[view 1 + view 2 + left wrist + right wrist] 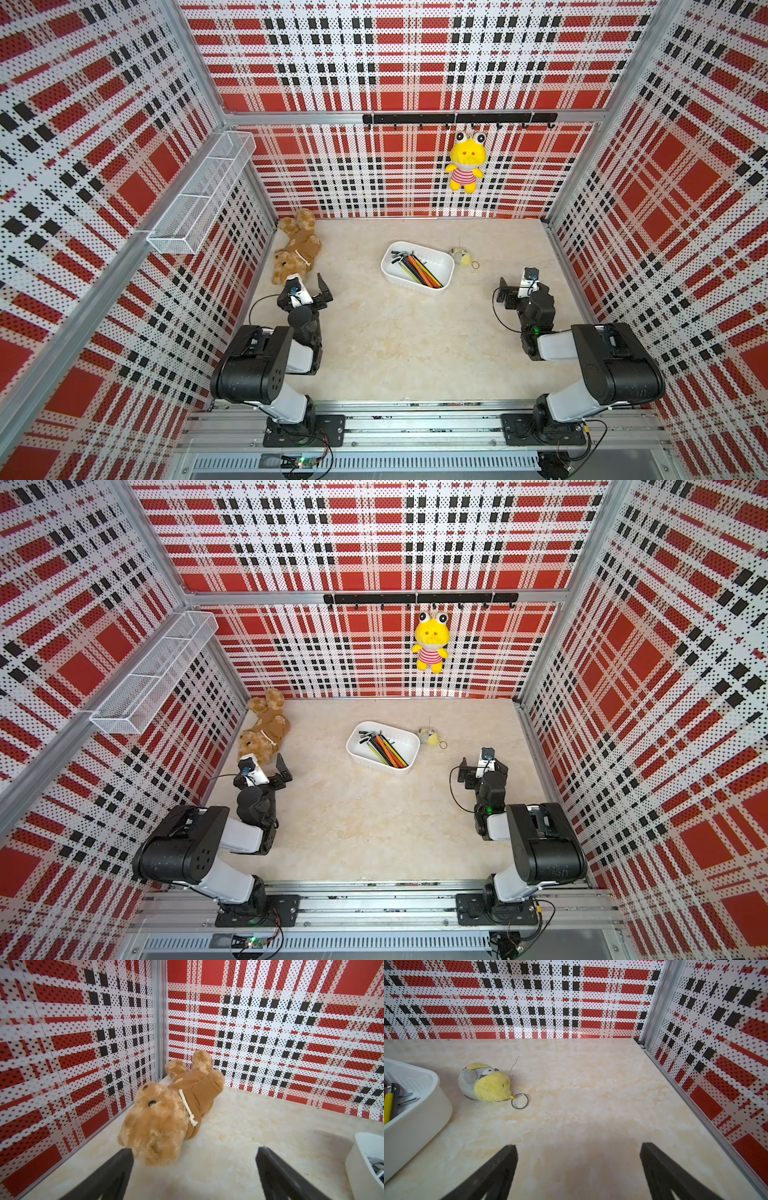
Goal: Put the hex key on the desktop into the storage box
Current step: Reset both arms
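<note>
Hex keys [415, 268] lay in a loose bundle inside the storage box [437, 258], black, orange and yellow shafts together. I could find none loose on the counter [395, 345] in either top view.

My left end effector [194, 1150] hung released and empty over bare counter. One fingertip was close to the head of the teddy bear [158, 1122], though I could not tell whether it touched the plush. My right end effector [579, 1146] was likewise spread wide with nothing between its fingers. A small plush bird keychain [485, 1082] lay near it, just beside the box. Both arms sat folded back, well apart from the box.

I judged the placing step finished and the job at or near its end. The next move, as I saw it, called only for a check around the toys for a hidden key. Failing that, I would hold both arms clear and touch nothing.
</note>
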`<state>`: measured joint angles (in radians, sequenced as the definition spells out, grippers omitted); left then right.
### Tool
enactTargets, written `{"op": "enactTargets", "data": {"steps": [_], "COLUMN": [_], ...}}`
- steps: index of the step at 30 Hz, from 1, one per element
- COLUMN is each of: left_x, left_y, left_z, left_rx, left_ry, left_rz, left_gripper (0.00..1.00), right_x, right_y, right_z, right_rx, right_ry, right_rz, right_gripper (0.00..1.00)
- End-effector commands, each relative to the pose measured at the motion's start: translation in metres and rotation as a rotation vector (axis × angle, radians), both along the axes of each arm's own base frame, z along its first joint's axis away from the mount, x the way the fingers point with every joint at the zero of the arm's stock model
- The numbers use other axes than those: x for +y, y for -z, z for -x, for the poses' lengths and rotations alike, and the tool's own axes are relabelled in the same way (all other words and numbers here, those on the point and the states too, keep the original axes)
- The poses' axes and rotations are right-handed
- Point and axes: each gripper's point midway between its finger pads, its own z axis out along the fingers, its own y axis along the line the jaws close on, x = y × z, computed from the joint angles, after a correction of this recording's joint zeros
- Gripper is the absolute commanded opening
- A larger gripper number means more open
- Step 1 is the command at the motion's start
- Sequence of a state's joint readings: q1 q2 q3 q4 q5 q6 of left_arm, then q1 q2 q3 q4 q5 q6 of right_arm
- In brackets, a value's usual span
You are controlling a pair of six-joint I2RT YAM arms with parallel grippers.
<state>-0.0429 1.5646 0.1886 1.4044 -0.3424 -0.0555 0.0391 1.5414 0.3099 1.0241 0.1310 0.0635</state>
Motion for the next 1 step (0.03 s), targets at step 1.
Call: {"op": "enactTargets", "data": {"steps": [1], "left_x": [-0.0013], "left_y": [-0.0015], "left_z": [-0.0045], "left_rx": [0.001], "left_ry": [-0.001], "left_rz": [-0.01], "left_gripper": [0.99], "right_x": [0.0009], "right_y": [-0.0077], "right_z": [-0.0023], "right_rx": [-0.031], "right_ry": [-0.007], "right_rz": [0.005], "right_gripper": [1.0]}}
